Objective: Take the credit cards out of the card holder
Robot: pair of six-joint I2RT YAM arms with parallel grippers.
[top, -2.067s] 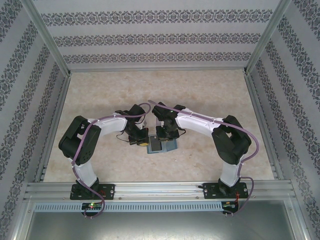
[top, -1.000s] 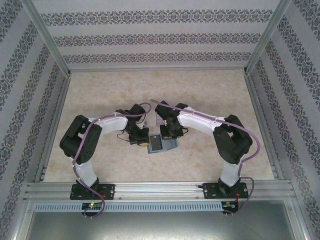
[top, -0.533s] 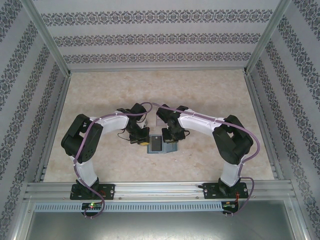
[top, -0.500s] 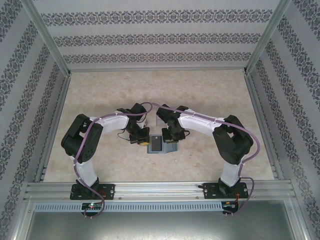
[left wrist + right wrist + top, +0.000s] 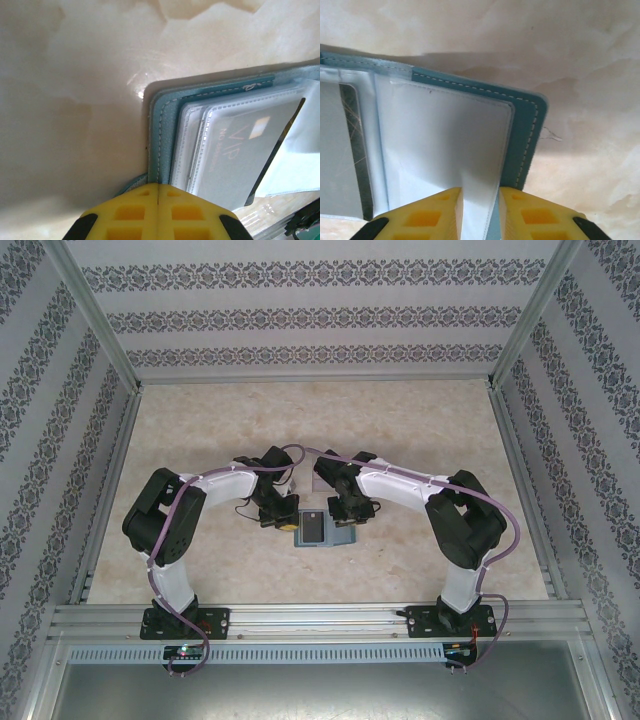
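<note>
Teal stitched card holder (image 5: 162, 130) open, clear sleeves (image 5: 445, 145), seemingly grey VIP card (image 5: 235, 150)

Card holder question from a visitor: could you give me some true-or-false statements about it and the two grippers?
1. The card holder lies open on the table. True.
2. A VIP card is tucked inside it. True.
3. The left gripper stands wide open. False: its jaws are shut, right at the holder's edge.
4. The right gripper hovers far from the holder. False: its jaws stand slightly apart, with a clear sleeve between them.
</note>
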